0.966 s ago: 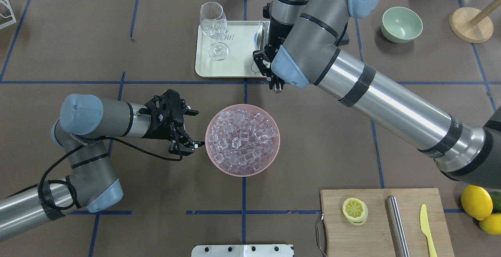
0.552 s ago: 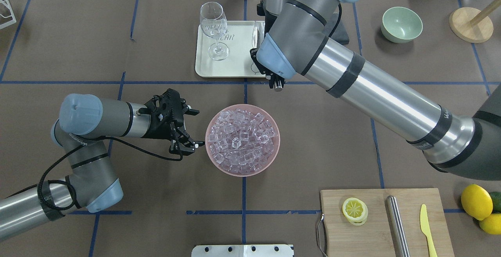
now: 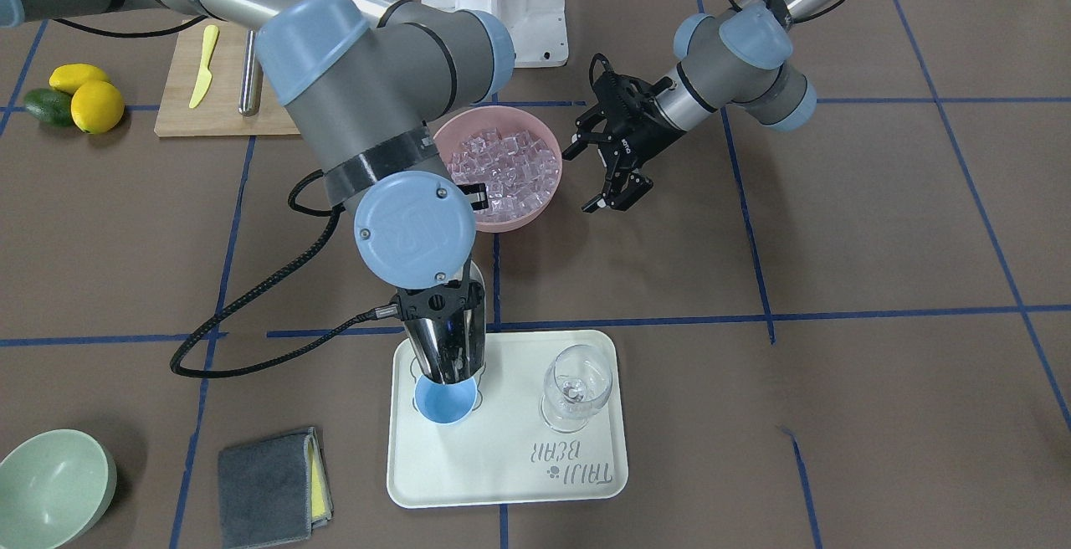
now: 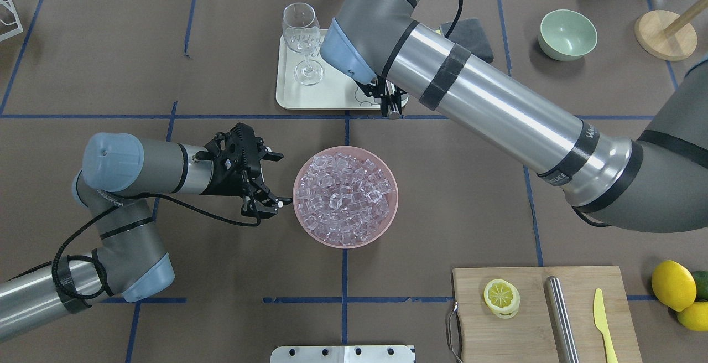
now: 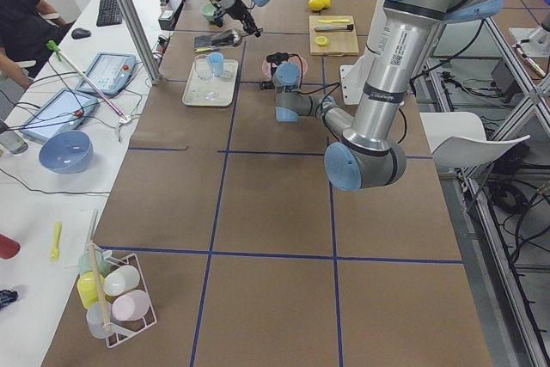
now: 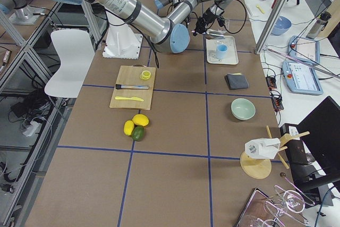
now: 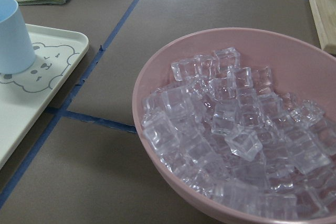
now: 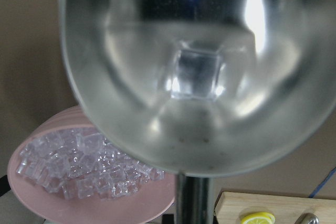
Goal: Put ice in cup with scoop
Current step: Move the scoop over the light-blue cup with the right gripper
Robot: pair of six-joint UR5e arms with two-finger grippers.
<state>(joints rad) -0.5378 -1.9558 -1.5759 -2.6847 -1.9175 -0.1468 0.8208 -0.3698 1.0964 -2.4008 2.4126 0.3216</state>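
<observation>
My right gripper (image 3: 437,305) is shut on the handle of the shiny steel scoop (image 3: 446,350). The scoop tilts mouth-down right over the light-blue cup (image 3: 446,403) on the white tray (image 3: 502,482). One ice cube (image 8: 197,74) lies in the scoop's trough (image 8: 157,129). A heap of ice (image 4: 344,194) fills the pink bowl (image 4: 303,224) at mid-table. My left gripper (image 4: 275,181) stands open just left of that bowl and holds nothing. In the overhead view my right arm hides the cup.
A wine glass (image 3: 576,388) stands on the tray beside the cup. A grey cloth (image 3: 272,475) and a green bowl (image 4: 568,34) lie beyond the tray. A cutting board (image 4: 545,324) carries a lemon slice, a steel cylinder and a yellow knife, with lemons (image 4: 673,285) beside it.
My right arm has risen a little and its wrist has turned, carrying the scoop along. The left arm has barely moved.
</observation>
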